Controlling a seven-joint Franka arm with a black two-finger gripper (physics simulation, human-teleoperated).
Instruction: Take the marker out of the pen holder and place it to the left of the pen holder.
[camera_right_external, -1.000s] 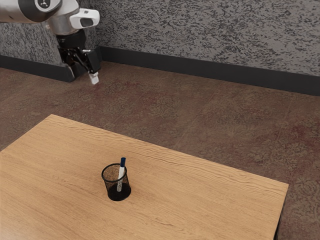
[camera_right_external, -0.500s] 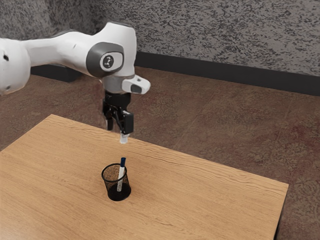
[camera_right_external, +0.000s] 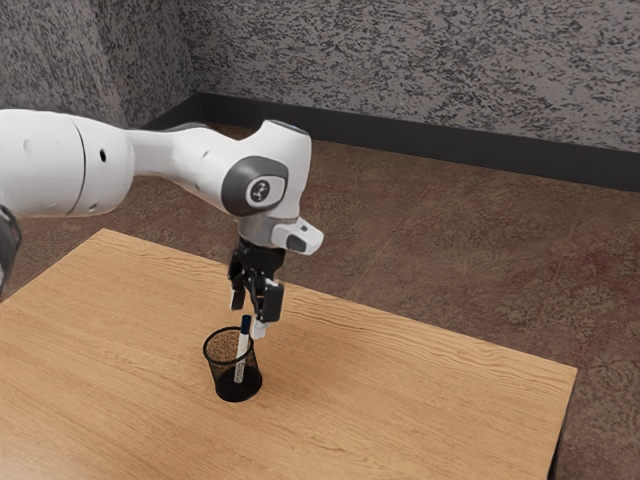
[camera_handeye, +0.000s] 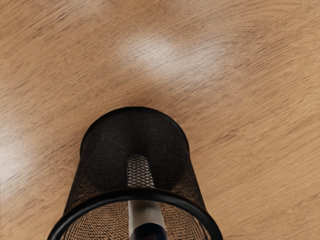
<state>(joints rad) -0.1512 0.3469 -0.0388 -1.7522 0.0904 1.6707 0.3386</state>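
Pen holder (camera_right_external: 226, 374) on wood-grained table (camera_right_external: 400, 400) | floor (camera_right_external: 480, 260): patterned brown | wall (camera_right_external: 420, 60): mottled grey

The white arm (camera_right_external: 75, 165) reaches in from the exterior view's left, runs out nearly level, then bends down at the wrist (camera_right_external: 265, 185), which has a dark grey cap on its side. Below it hangs the black gripper (camera_right_external: 249, 314), pointing downward, its two fingers (camera_right_external: 272, 301) spread with a gap between them.
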